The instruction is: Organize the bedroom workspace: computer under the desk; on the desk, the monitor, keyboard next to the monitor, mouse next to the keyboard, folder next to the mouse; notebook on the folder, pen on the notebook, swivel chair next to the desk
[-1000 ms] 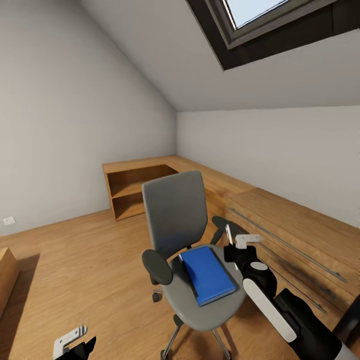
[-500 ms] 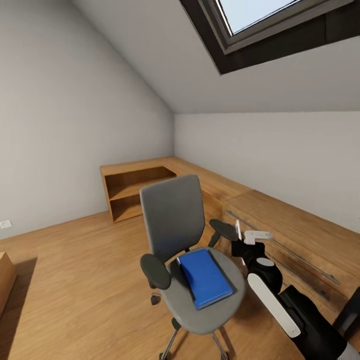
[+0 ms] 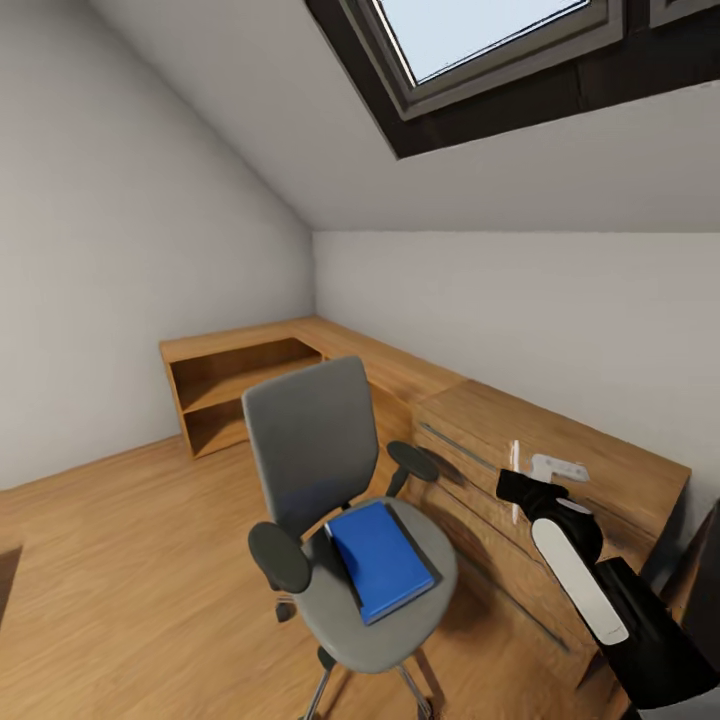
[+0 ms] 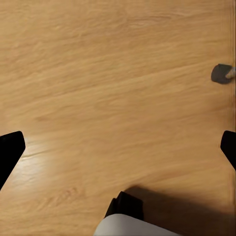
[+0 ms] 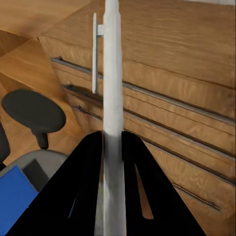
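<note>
Blue folder [image 3: 380,560] lies on the swivel chair [image 3: 310,450] at lower centre, right claw [image 5: 112,98] pinching a white pen [image 5: 112,73] beside it.

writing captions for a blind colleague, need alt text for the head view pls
A grey swivel chair with a blue folder lying on its seat stands on a wooden floor beside a low wooden cabinet with long drawer handles. The right gripper holds a slim white pen above the cabinet, beyond the chair's armrest. A skylight sits in the sloped ceiling.
</note>
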